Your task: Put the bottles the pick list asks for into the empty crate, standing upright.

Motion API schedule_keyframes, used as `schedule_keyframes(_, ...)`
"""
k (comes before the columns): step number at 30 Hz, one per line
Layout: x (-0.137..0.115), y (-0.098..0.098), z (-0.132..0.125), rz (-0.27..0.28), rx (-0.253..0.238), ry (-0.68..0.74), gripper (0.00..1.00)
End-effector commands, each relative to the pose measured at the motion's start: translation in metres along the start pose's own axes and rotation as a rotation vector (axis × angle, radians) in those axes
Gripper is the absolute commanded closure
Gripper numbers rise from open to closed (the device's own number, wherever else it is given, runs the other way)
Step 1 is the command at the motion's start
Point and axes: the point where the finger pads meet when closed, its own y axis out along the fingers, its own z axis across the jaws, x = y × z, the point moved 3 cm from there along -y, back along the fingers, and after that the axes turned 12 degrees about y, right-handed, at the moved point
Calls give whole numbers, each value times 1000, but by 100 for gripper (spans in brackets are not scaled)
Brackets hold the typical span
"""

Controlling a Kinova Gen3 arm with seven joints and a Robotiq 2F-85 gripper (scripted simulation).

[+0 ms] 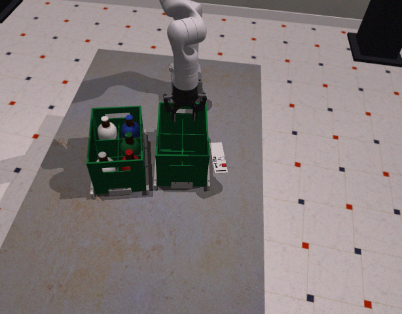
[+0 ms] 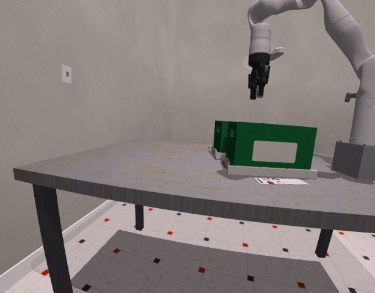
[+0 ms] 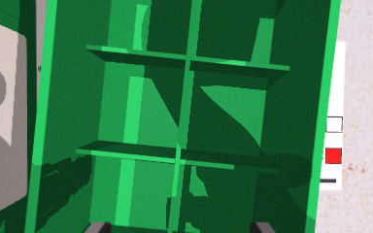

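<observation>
The empty crate [image 1: 165,175] [image 2: 242,151] [image 3: 43,97] is green, divided and level, with no bottles visible inside. My gripper [image 1: 184,117] [image 2: 256,97] [image 3: 181,228] is partly open and empty, high above this crate. The other green crate [image 1: 99,178] [image 2: 216,141] holds a white bottle [image 1: 107,131] and a blue bottle [image 1: 130,128] at the back, a green bottle [image 1: 129,146] mid-right, and a second white bottle [image 1: 108,169] and a red bottle [image 1: 128,154] at the front. All stand upright. The pick list [image 1: 217,149] [image 2: 293,181] [image 3: 335,141] reads red 1, white 2.
The crates stand side by side with a narrow gap, each between pale base rails. Their walls and inner dividers rise from the grey table [image 1: 126,253] [image 2: 118,170]. The strip lies close beside the empty crate's right side. The robot base [image 2: 349,160] stands behind the crates.
</observation>
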Motion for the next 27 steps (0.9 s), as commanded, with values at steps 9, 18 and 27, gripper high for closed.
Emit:
schedule_keyframes(9, 10, -10, -42, -1, 1, -1, 33)
schedule_keyframes(18, 17, -18, -76, -1, 1, -1, 33)
schedule_keyframes(27, 27, -28, -119, -1, 0, -1, 33)
